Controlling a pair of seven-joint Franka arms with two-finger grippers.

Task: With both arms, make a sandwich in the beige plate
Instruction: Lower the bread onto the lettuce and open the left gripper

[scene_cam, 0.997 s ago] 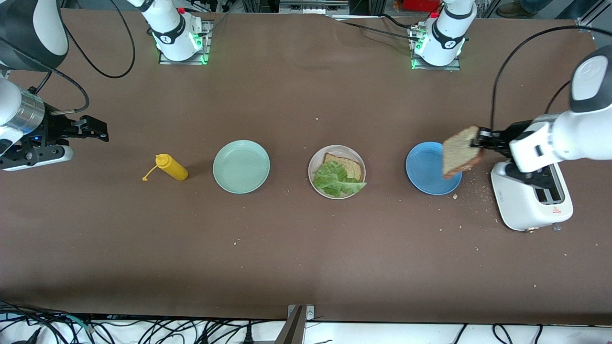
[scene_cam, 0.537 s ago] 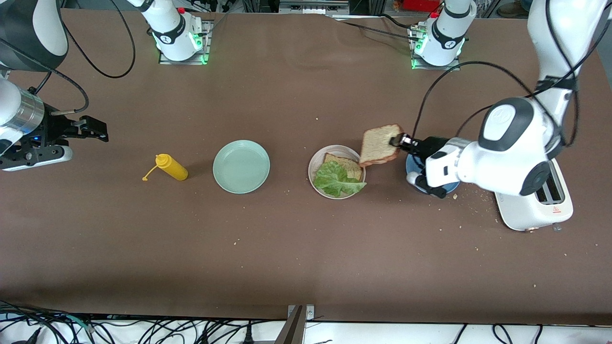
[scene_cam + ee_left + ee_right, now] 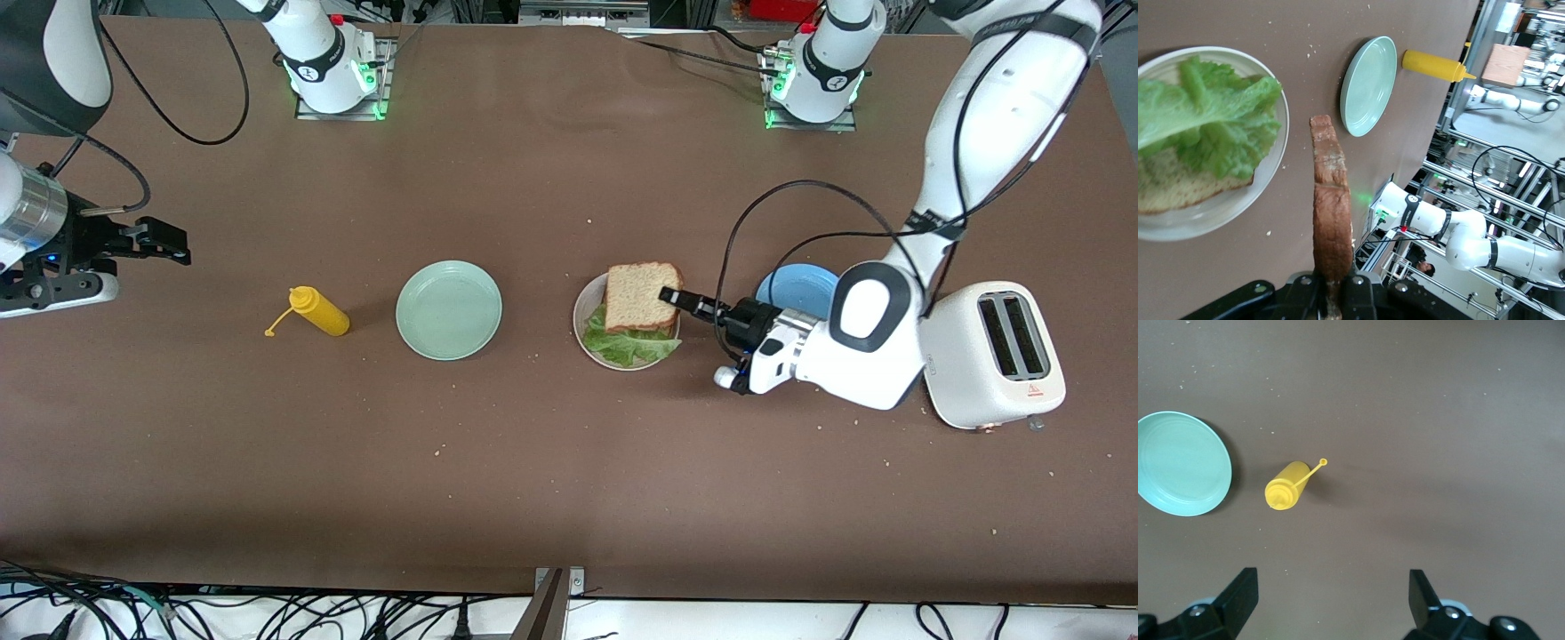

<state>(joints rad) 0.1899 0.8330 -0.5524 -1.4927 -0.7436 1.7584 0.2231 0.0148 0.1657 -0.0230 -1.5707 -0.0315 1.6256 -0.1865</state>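
Note:
The beige plate (image 3: pixel 582 313) holds a bread slice (image 3: pixel 1178 190) with a ruffled lettuce leaf (image 3: pixel 627 347) on it. My left gripper (image 3: pixel 669 296) is shut on the crust edge of a second bread slice (image 3: pixel 642 296) and holds it over that plate, covering the lower slice in the front view. In the left wrist view this held slice (image 3: pixel 1331 200) shows edge-on in my left gripper (image 3: pixel 1331 297), with the lettuce (image 3: pixel 1205 113) and plate rim (image 3: pixel 1275 167) beside it. My right gripper (image 3: pixel 178 247) waits open over the table at the right arm's end, its fingers (image 3: pixel 1238 593) wide apart.
A blue plate (image 3: pixel 800 286) and a white toaster (image 3: pixel 991 354) lie toward the left arm's end, under and beside the left arm. A mint-green plate (image 3: pixel 449 309) and a yellow squeeze bottle (image 3: pixel 318 311) standing upright sit toward the right arm's end. Crumbs dot the table.
The left arm has carried the bread slice from over the blue plate to over the beige plate and lowered it toward the lettuce. The right gripper has shifted slightly.

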